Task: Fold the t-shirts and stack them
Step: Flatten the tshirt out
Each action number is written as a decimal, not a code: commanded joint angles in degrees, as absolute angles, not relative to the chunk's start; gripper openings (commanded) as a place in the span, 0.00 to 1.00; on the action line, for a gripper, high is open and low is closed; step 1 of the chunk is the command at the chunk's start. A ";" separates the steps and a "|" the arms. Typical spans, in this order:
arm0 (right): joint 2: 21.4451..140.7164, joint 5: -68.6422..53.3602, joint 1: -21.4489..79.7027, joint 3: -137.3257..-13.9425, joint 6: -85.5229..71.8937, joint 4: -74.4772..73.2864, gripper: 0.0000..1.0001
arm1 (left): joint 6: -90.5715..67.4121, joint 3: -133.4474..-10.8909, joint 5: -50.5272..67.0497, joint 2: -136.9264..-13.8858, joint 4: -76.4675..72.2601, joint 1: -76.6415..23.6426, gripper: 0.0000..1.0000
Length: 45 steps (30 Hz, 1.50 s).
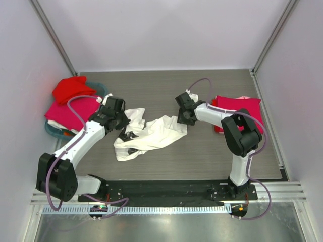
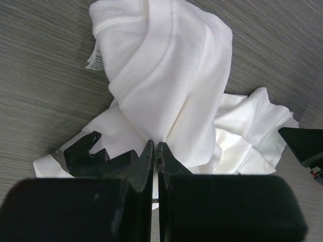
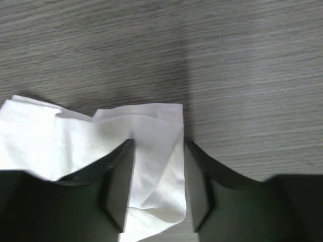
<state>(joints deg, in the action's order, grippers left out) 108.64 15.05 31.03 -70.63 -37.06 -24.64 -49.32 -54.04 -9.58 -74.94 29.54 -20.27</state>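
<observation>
The white t-shirt (image 1: 154, 132) lies crumpled in the middle of the table, with dark print showing in its folds. My left gripper (image 1: 122, 121) is at its left end, shut on a bunched fold of the white fabric (image 2: 171, 75); the jaws (image 2: 155, 146) pinch it tight. My right gripper (image 1: 182, 120) is at the shirt's right end, open, with a white hemmed corner (image 3: 151, 126) lying between its fingers (image 3: 159, 143). A red t-shirt (image 1: 70, 88) and a magenta-pink one (image 1: 68, 112) sit at the far left.
The teal basket (image 1: 50, 132) holds the red and pink shirts at the left wall. A folded pink-and-red pile (image 1: 237, 108) lies at the right, beside the right arm. White enclosure walls stand on three sides.
</observation>
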 commanded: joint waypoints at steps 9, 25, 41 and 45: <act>109.87 17.14 30.24 -79.96 -36.39 -25.04 0.01 | -50.10 -57.02 -6.69 -75.93 28.73 -11.80 0.00; 77.59 25.04 25.23 -82.49 -40.15 -34.64 0.01 | -52.89 -58.85 -0.27 -53.42 29.02 -1.67 0.49; 45.35 18.81 25.40 -32.17 -49.40 -24.52 0.59 | -46.94 -42.26 2.20 -49.38 34.72 -1.67 1.00; 48.94 18.19 25.40 -34.00 -46.32 -24.61 0.57 | -44.13 -47.45 4.56 -58.16 33.84 -1.67 0.95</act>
